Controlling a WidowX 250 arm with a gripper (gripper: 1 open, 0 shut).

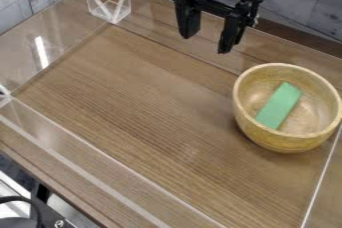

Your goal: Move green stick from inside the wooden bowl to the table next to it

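The claw (209, 27) hangs with its jaws apart and empty, pointing down at the counter (134, 102). Below and to its right in the view, well apart, the green stick (281, 105) lies slanted inside the wooden bowl (287, 142), so a grasp likely needs alignment with that slant.

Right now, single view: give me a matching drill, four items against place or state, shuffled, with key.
Items:
1. green stick
2. wooden bowl
3. gripper
4. clear plastic wall

Descriptions:
A. open, pointing down, above the table's far side
B. lying inside the bowl
C. standing along the table edge
D. resting on the table at the right

Pairs: 1-B, 2-D, 3-A, 4-C
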